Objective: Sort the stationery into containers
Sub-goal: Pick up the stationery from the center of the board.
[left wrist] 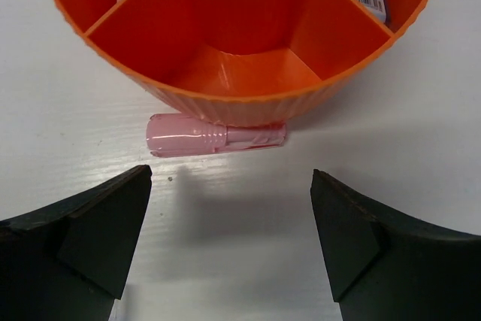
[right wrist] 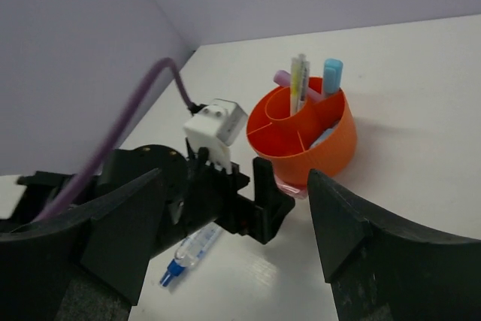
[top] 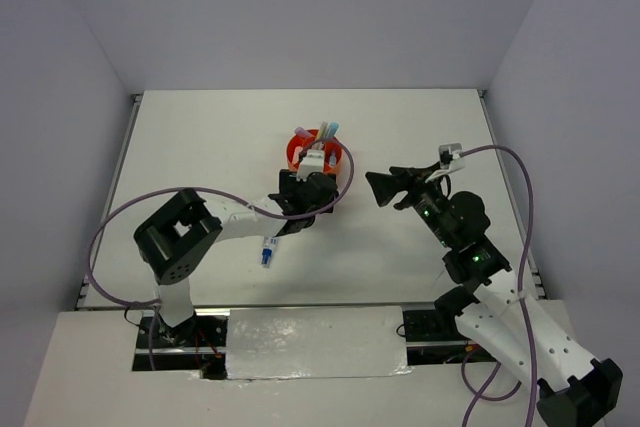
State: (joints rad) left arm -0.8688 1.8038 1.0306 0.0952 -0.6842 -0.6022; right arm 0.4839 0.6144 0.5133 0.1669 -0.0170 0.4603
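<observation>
The left gripper (left wrist: 230, 189) hangs low over the white table (left wrist: 68, 110), its two black fingers wide apart and holding nothing. Just ahead, a pink highlighter (left wrist: 214, 135) lies flat on its side, pressed against the outer wall of the orange organizer (left wrist: 225, 108). Picking it up is probably the next job. There is no room for a finger by the wall, so it may be best to pinch the highlighter end to end, gently, then lift it into an empty slot. The right gripper (top: 376, 187) is off to the side, also open. A white-blue tube (top: 267, 252) lies on the table nearer the arms.
</observation>
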